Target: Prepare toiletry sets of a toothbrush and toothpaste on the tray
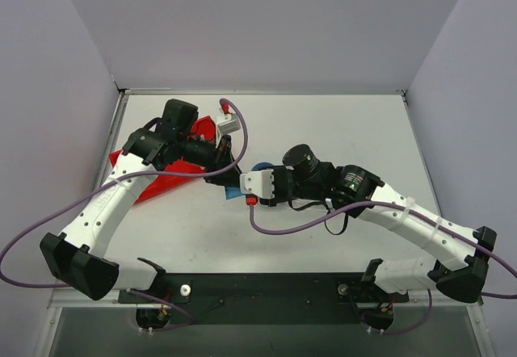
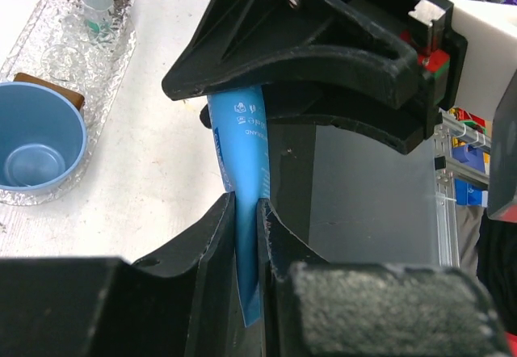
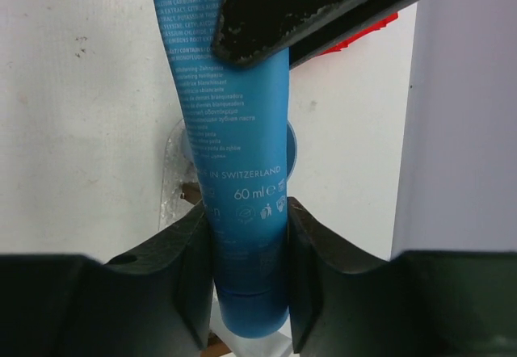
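Left jaws and right jaws both pinch the bright blue flat toothpaste tube (image 2: 242, 171); the clear plastic tray (image 2: 107, 65) seemingly awaits it.

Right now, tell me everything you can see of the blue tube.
The blue tube looks like glossy bright blue plastic with small white print, including "60 ml". It is flat: thin edge-on in the left wrist view, broad in the right wrist view. It is held in the air above the table, gripped by both arms. The left gripper pinches its flat faces near one end, and the right gripper clamps across its width near the other. Nothing else touches it.
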Tool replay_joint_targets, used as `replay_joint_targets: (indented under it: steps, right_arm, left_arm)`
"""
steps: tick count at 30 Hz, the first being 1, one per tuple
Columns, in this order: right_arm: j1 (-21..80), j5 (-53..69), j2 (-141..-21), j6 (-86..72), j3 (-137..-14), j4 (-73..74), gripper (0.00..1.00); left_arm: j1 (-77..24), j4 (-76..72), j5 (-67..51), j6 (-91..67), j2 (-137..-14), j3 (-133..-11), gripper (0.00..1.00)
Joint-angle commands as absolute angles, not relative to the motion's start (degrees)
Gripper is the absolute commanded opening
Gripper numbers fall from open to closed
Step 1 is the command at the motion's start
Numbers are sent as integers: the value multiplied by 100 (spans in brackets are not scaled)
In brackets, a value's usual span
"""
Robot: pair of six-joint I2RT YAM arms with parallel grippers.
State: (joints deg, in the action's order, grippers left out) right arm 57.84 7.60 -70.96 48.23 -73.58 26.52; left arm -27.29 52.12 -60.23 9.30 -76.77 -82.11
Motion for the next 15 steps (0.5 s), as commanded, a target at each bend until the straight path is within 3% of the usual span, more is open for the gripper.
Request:
replay_joint_targets:
  steps: [1,3,5,6,10,15]
  right_arm:
    - [5836,642,-7119,4755,-7356,2461,14]
    - [5845,624,-7119,4737,-7339,2479,6]
    - [5845,607,-7119,4702,-7321,2479,3]
    - [5845,589,-7102,4659,-7304,2479,1]
    - [5801,501,-7058,4448,-7312,2408,0]
    - [5634,457,-7005,4000,-7409,2206,0]
  left_arm:
    - [-2760,5089,-6328,1002,-7576,-8244,0]
    - [-2751,5080,-6337,976,-7576,-8253,0]
    - [-2742,4984,-6328,923,-7550,-8253,10]
    - [-2733,4931,-6311,879,-7532,-8227,20]
    - [-2620,4283,-6021,528,-7252,-8113,40]
    - [-1901,3193,-6073,-552,-6953,-7946,54]
